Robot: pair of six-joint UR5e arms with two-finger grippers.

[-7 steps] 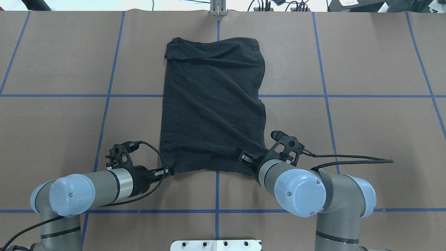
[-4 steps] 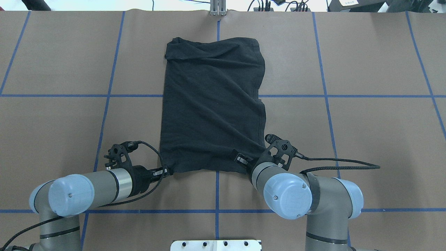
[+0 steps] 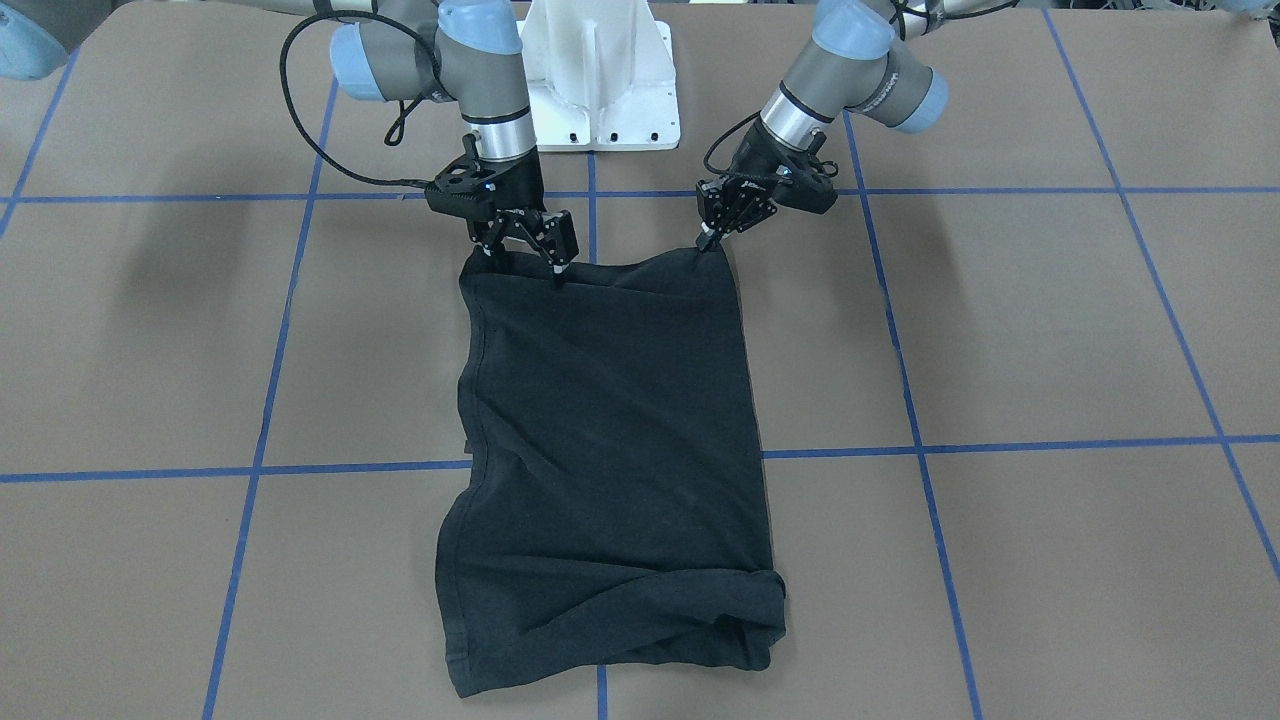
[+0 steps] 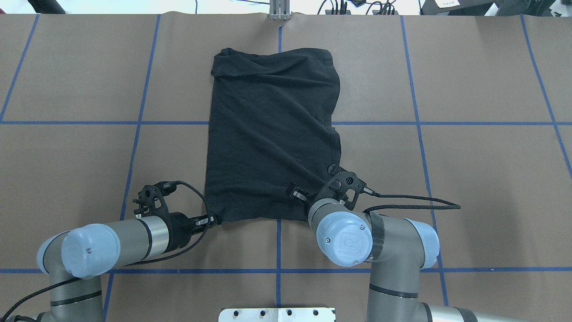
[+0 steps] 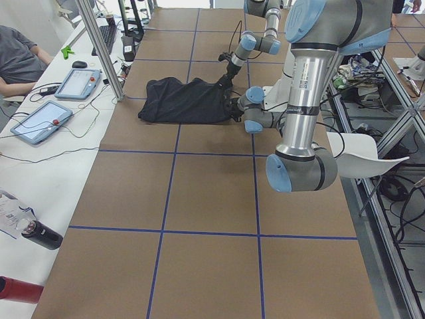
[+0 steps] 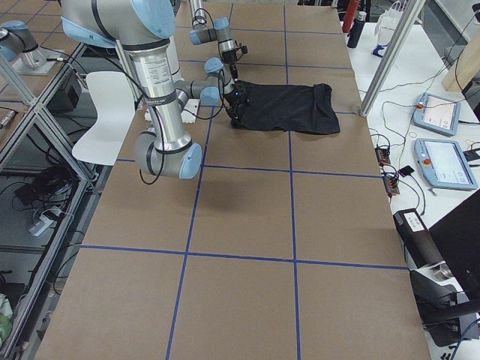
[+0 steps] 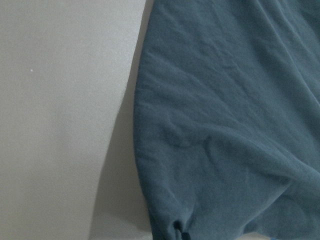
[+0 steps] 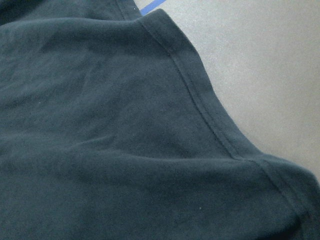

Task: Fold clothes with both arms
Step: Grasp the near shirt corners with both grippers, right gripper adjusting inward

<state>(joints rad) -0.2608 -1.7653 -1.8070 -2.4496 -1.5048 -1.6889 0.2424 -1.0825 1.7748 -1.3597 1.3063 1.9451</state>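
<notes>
Brown table divided into large rectangles by blue tape lines, seen from above, from the front and from both ends. The left arm and right arm, grey with light-blue joint caps, reach forward from either side of the white pedestal base and converge on the near end of the garment. The T-shirt lies at mid-table along the central tape line, folded into a long narrow rectangle with a plain black surface uppermost; its near hem is just in front of the robot, its far end is close to the table's far edge and carries a rumpled, turned-over fold, and diagonal creases run across the middle. A black cable loops out from the right wrist over the table, well clear of the cloth. The left gripper is tilted low over the near corner on the robot's left, its jaws drawn together to a point and pinching that corner of the T-shirt; the left wrist view shows the cloth gathered into a small bunch at the lower edge. The right gripper stands over the other near corner with its jaws spread apart, its fingers set down on the near hem at two separate spots. The right wrist view shows mostly dark cloth, with the stitched hem and bare table beside it.
</notes>
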